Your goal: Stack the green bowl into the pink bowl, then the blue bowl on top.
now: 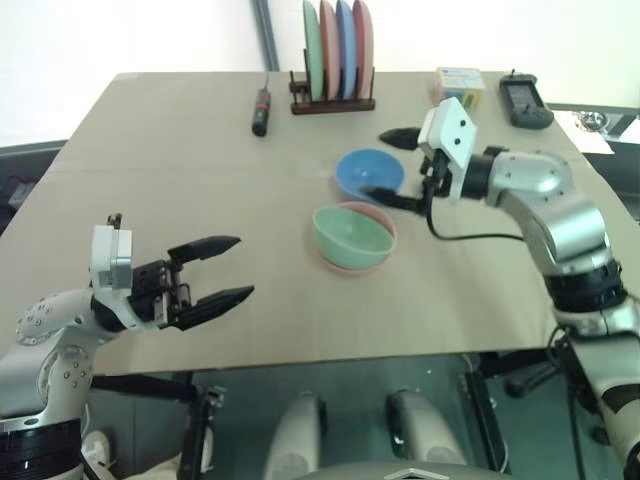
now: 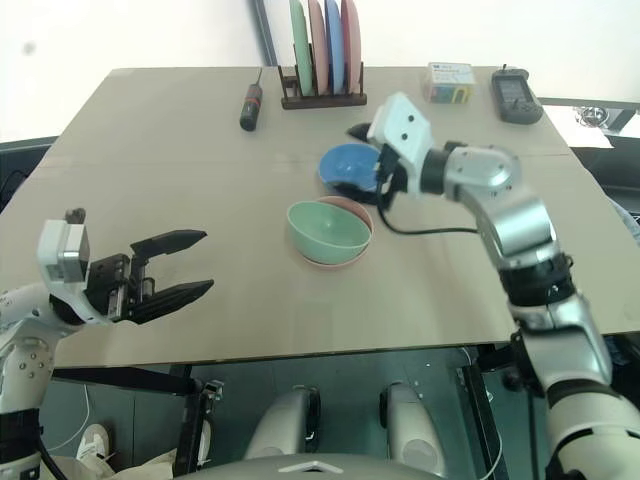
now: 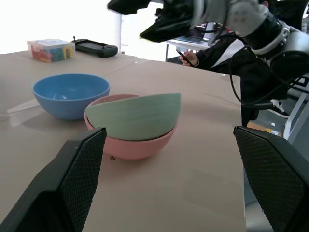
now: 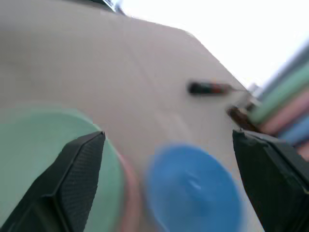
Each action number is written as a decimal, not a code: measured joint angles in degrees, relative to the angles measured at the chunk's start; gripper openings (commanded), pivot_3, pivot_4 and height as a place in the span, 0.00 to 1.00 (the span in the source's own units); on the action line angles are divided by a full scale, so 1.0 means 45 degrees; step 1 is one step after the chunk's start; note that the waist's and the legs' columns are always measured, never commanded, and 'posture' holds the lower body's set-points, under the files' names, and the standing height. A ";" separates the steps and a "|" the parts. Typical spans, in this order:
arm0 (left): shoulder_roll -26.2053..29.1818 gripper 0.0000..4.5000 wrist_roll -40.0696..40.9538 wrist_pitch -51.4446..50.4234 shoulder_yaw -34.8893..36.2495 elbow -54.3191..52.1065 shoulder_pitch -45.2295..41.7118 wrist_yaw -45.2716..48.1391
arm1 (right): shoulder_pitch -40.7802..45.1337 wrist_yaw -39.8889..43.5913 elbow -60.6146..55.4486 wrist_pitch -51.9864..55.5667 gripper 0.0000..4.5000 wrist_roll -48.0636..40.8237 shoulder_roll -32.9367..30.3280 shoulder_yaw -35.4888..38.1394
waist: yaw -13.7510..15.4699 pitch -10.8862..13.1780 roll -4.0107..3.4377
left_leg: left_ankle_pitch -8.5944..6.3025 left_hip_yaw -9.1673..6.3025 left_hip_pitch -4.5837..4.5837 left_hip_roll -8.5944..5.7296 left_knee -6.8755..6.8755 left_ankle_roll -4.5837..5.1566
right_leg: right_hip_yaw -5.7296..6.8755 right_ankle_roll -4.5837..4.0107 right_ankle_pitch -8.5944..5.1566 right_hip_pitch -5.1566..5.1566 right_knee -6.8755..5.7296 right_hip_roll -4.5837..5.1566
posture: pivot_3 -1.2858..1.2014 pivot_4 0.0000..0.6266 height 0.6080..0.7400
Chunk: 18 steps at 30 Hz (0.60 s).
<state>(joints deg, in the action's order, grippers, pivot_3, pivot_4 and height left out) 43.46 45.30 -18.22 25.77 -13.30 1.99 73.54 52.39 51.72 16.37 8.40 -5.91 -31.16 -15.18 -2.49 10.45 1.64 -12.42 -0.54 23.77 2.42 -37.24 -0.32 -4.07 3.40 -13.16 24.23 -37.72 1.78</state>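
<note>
— Nearest to the camera, at the lower left of the frame, the left gripper (image 1: 222, 270) waits over the table (image 1: 150, 150) with its jaws wide apart and nothing between them. What is the step now?

— The green bowl (image 1: 350, 236) already sits in the pink bowl (image 1: 385, 217), but tilted, not fully down. The blue bowl (image 1: 368, 172) stands touching them on the far side, so it is next.

— And the right gripper (image 1: 392, 167)?

— Its jaws are spread wide and empty, one finger beyond the blue bowl, the other near its closer rim.

— How should the robot do it well?

— Probably close on the rim wall only, lift straight up, and set it level, because the tilted green bowl may make it slide.
</note>
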 measured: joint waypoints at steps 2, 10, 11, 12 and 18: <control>-0.0001 1.00 0.0011 -0.0012 0.0187 -0.0122 0.0210 -0.0126 | 0.0568 -0.0047 0.2801 -0.2179 0.98 0.1264 0.0378 -0.0824 | -0.0103 0.0005 -0.0003 | 0.0000 0.0014 0.0006 0.0000 0.0016 0.0000 | -0.0014 0.0004 0.0007 0.0019 -0.0007 -0.0004 | 0.52 0.24 1.00; -0.0051 1.00 0.0498 -0.0137 0.1187 -0.1219 0.1482 -0.0849 | 0.3194 -0.1946 0.9894 -0.7562 0.98 0.4754 0.2147 -0.2255 | -0.0398 0.0014 -0.0005 | 0.0001 0.0018 0.0030 -0.0002 0.0067 -0.0003 | -0.0032 0.0038 0.0032 0.0068 -0.0014 -0.0001 | 0.52 0.24 1.00; -0.0058 1.00 0.0528 -0.0159 0.1279 -0.1407 0.1630 -0.0920 | 0.3354 -0.2230 1.0266 -0.7855 0.98 0.5027 0.2311 -0.2370 | -0.0386 0.0014 -0.0006 | 0.0002 0.0018 0.0028 -0.0002 0.0067 -0.0003 | -0.0032 0.0037 0.0031 0.0069 -0.0019 -0.0001 | 0.52 0.24 1.00; -0.0072 1.00 0.0590 -0.0184 0.1346 -0.1518 0.1782 -0.1006 | 0.3492 -0.2441 1.0613 -0.8059 0.87 0.5238 0.2468 -0.2432 | -0.0382 0.0014 -0.0006 | 0.0002 0.0017 0.0027 -0.0002 0.0068 -0.0003 | -0.0032 0.0034 0.0029 0.0069 -0.0021 -0.0001 | 0.52 0.24 1.00; -0.0190 1.00 0.0889 -0.0282 0.1852 -0.2013 0.2547 -0.1425 | 0.3752 -0.3128 1.1908 -0.9014 0.43 0.6297 0.2948 -0.2675 | -0.0324 0.0015 -0.0007 | 0.0003 0.0015 0.0026 -0.0010 0.0059 -0.0004 | -0.0033 -0.0008 0.0005 0.0064 -0.0025 0.0004 | 0.52 0.24 1.00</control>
<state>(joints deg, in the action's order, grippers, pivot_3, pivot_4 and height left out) 42.61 49.30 -19.50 34.10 -22.36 13.45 67.13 69.28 37.64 69.96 -32.17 22.43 -17.89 -27.22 -3.95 10.51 1.61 -12.41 -0.47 23.89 2.37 -36.97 -0.34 -4.22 3.37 -13.14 24.51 -37.83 1.80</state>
